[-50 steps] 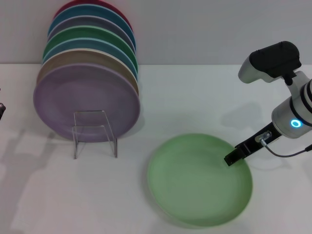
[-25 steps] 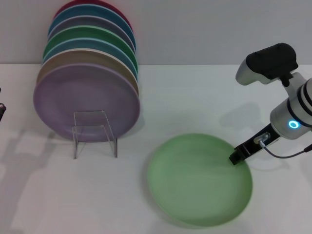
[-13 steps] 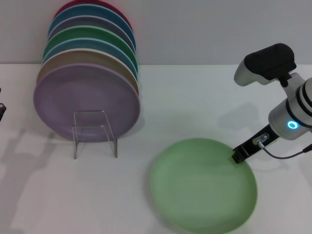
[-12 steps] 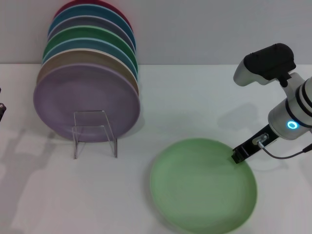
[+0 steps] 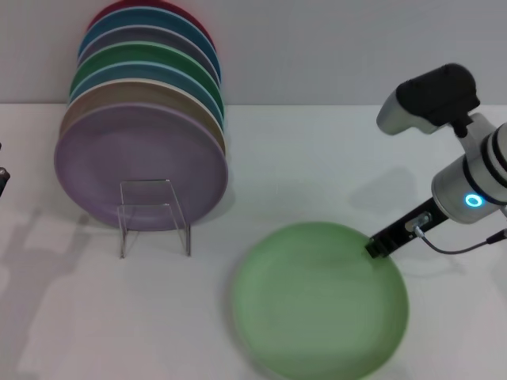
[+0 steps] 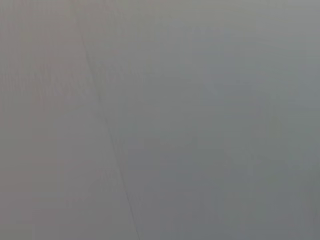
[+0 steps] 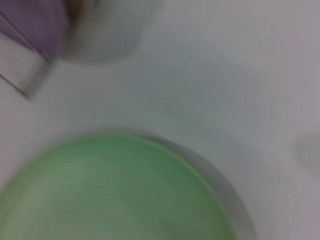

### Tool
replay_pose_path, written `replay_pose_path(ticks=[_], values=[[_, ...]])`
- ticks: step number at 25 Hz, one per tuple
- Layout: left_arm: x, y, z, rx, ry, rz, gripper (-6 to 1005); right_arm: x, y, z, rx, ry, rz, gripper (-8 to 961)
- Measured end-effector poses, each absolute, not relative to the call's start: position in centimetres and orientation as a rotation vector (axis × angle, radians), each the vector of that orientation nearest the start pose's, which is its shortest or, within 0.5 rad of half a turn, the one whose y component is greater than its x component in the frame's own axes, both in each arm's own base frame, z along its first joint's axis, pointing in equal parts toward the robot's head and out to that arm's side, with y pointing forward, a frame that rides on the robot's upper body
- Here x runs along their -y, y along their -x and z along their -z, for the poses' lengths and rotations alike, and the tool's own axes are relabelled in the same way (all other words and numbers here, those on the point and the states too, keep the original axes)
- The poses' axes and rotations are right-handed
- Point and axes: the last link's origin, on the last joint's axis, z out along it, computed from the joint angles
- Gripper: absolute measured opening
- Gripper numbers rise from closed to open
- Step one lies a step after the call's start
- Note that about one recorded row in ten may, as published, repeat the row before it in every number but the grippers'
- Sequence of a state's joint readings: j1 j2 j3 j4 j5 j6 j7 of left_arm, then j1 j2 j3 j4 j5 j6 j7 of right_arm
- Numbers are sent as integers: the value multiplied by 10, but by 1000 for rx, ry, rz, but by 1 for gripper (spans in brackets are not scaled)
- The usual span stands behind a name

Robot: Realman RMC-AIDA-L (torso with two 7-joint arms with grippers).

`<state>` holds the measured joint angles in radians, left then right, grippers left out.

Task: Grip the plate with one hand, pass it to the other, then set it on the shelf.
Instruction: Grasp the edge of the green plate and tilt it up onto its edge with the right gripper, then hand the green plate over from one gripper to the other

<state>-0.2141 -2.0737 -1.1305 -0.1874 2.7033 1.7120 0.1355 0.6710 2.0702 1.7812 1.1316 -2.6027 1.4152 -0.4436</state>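
Note:
The pale mint-green plate [image 5: 317,305] is at the front right of the white table, with its far right rim caught in my right gripper [image 5: 377,245]. The plate looks lifted slightly off the table. It fills the lower part of the right wrist view [image 7: 110,195]. The metal wire shelf [image 5: 153,215] stands empty at the left middle, in front of the lilac plate [image 5: 139,166]. A corner of the shelf shows in the right wrist view [image 7: 22,70]. Only a dark sliver of my left gripper [image 5: 2,180] shows at the far left edge.
A leaning stack of several coloured plates [image 5: 146,75] stands at the back left, behind the lilac one. The white table [image 5: 317,158] runs back to a grey wall. The left wrist view shows only a plain grey surface.
My right gripper drew back to the plate's rim and closed on it. The plate has since shifted left and up a little with the gripper. The left arm has not moved.

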Motion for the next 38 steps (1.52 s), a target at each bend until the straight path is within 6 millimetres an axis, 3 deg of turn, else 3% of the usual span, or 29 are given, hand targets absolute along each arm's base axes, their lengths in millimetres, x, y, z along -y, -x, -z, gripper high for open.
replay_pose_path(ticks=[3,15,19,23,30,32,33,38], values=[[-245,315,-26,-40,1449,749,784,-372,-192,9,-1129,2475,355,23],[-250,308,-28,-59,1434,777,784,-353,-192,-9,-1062,2508,160,18],[-255,296,-27,-65,1433,854,784,-341,-194,-28,-908,2485,-49,18],[-267,283,-25,-8,1486,972,784,-324,-215,-43,-759,2417,-347,18],[-306,250,-26,131,1740,1037,784,-311,-253,-43,-671,2336,-594,19],[-312,237,-30,170,1805,1035,784,-312,-263,-45,-657,2303,-624,19],[-317,221,-36,213,1877,1037,784,-312,-268,-45,-651,2293,-623,19],[-323,200,-39,287,2023,976,784,-321,-277,-41,-569,2276,-582,19]])
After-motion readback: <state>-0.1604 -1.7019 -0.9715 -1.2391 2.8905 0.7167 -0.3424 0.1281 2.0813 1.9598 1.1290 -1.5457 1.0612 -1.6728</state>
